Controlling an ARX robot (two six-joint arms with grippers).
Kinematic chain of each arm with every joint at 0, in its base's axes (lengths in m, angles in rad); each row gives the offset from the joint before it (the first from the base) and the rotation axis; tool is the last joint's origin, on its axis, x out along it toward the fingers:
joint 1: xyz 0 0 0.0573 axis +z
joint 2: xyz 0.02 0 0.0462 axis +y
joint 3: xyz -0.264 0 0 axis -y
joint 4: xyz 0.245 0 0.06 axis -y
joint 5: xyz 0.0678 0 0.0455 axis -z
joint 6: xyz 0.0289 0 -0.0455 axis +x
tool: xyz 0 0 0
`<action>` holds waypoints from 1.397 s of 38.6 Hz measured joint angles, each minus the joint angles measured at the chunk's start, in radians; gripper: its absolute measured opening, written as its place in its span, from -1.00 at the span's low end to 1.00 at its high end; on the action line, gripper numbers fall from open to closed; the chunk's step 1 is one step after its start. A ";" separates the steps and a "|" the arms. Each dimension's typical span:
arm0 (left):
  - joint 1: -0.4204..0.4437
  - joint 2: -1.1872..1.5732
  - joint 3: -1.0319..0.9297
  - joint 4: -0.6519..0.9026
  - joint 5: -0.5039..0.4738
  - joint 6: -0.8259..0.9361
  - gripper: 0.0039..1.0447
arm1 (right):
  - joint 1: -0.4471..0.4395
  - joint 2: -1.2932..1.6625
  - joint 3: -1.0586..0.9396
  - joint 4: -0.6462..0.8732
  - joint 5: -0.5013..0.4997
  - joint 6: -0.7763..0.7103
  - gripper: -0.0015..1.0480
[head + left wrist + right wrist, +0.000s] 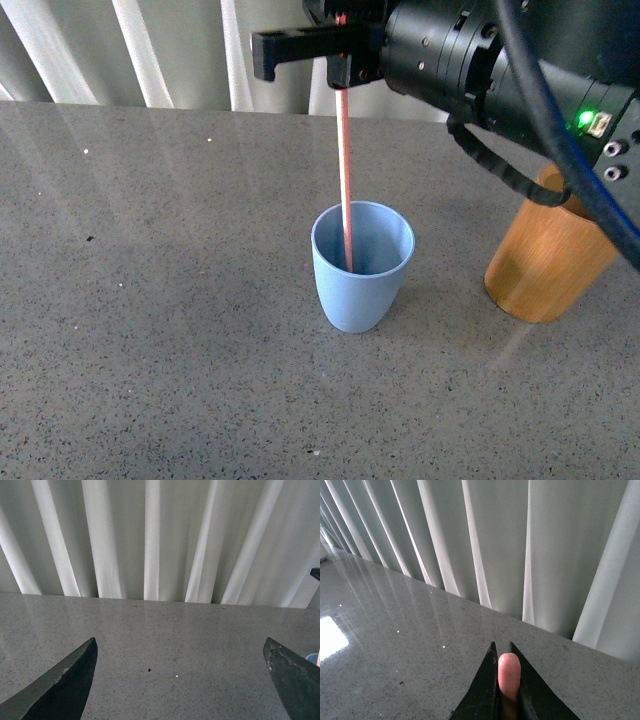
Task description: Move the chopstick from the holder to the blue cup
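Observation:
A pale pink chopstick (345, 170) hangs almost upright, its lower end down inside the light blue cup (361, 288) at the table's middle. My right gripper (341, 72) is shut on its top end, directly above the cup. In the right wrist view the chopstick's rounded tip (509, 672) shows pinched between the two black fingers (485, 690). The orange-brown holder (545, 260) stands right of the cup, partly behind my right arm. My left gripper (180, 652) is open over bare table with nothing between its fingers; a sliver of the blue cup (312, 658) shows at that view's edge.
The grey speckled tabletop (150, 300) stretches left and in front of the cup. White pleated curtains (160, 50) hang behind the table's far edge. My right arm's black body and cable (500, 70) fill the upper right of the front view.

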 joint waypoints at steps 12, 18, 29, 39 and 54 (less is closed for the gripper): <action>0.000 0.000 0.000 0.000 0.000 0.000 0.87 | 0.003 -0.005 0.011 -0.039 0.046 0.031 -0.02; 0.000 0.000 0.000 0.000 0.000 0.000 0.87 | -0.017 -0.093 -0.008 -0.048 0.072 0.038 0.42; 0.000 0.000 0.000 0.000 0.000 0.000 0.87 | -0.154 -0.449 -0.142 -0.288 0.249 0.001 0.81; 0.000 0.000 0.000 0.000 0.000 0.000 0.87 | -0.390 -0.821 -0.344 -0.701 0.449 -0.019 0.81; 0.000 -0.001 0.000 0.000 -0.002 0.000 0.87 | -0.500 -0.977 -0.590 -0.365 0.186 -0.101 -0.14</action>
